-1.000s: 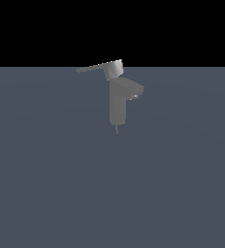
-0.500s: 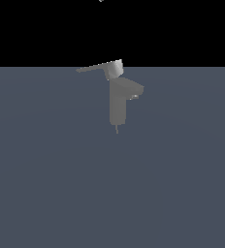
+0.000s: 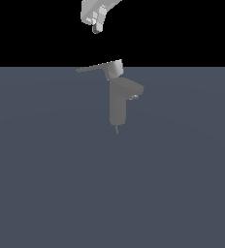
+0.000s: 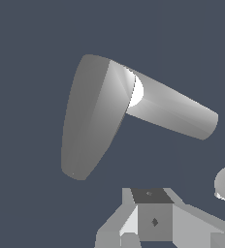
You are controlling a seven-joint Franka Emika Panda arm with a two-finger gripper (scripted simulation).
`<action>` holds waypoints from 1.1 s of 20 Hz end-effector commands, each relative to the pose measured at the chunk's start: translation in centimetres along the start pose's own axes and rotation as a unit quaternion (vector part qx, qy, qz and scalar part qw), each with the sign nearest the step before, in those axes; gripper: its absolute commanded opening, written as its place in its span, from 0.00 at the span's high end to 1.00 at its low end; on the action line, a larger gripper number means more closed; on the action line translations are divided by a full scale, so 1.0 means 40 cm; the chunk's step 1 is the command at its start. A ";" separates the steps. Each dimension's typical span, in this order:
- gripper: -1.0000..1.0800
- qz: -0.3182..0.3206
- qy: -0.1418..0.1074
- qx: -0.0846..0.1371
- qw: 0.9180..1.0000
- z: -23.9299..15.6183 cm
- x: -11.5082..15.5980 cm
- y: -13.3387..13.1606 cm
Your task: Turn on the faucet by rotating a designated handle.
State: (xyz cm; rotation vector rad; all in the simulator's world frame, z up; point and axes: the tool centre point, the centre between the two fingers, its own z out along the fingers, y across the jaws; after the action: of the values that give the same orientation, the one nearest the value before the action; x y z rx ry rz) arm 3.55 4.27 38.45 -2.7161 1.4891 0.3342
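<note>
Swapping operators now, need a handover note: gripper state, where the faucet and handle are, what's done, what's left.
Gripper: white, hanging above the faucet, clear of everything, holding nothing; whether it is open or shut cannot be told.
Small matte grey faucet: upright column on the dark grey floor, spout stub toward the exterior view's right.
Thin flat grey lever handle: on top of the column, blade pointing to the exterior view's left, below the gripper.
Done: no contact with the handle yet.
Left: descend to the blade, push it round to turn the faucet on.

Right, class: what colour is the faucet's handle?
Grey: the handle is matte grey, its round cap lighter. The wrist view shows it best.
</note>
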 end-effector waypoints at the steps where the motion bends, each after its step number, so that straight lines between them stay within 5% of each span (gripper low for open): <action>1: 1.00 0.030 0.005 -0.006 1.000 0.031 0.012 -0.045; 12: 1.00 0.144 0.042 -0.029 0.988 0.182 0.036 -0.220; 22: 1.00 0.192 0.069 -0.037 0.978 0.268 0.031 -0.299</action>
State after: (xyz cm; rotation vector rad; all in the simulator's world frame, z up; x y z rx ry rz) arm 12.17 10.77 27.31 -2.5394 2.0659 0.2204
